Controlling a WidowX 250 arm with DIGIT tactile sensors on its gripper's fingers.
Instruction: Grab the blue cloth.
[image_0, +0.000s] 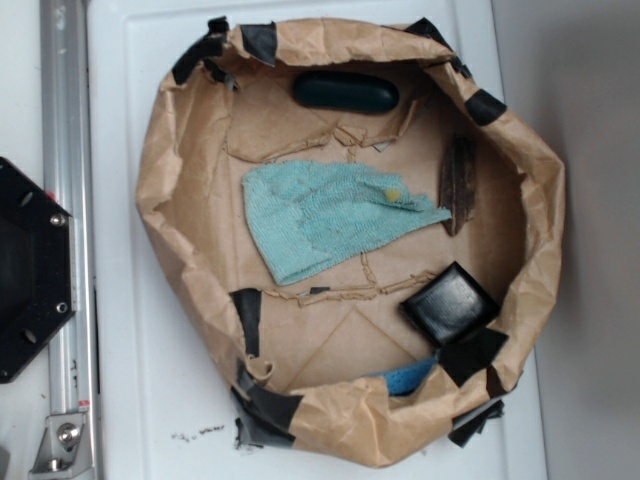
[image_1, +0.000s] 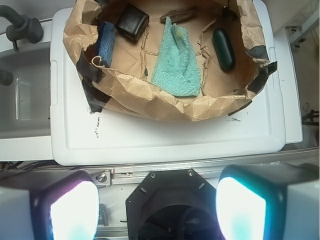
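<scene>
Just rumpled, yellow-spotted blue cloth (image_0: 325, 217)

White counter (image_0: 130, 300): lying flat, carrying scuff marks near its front edge. Aluminium rail (image_0: 66, 200): running alongside the counter's left edge. Grey surface (image_0: 590, 150): extending beyond the counter's right side. Even, diffuse light falling throughout.

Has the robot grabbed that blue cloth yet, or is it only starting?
Only starting. Nothing looks done: the blue cloth lies untouched inside the paper basin. The gripper hangs open, well short of the basin. Reaching, lowering and closing on the cloth remain.
</scene>
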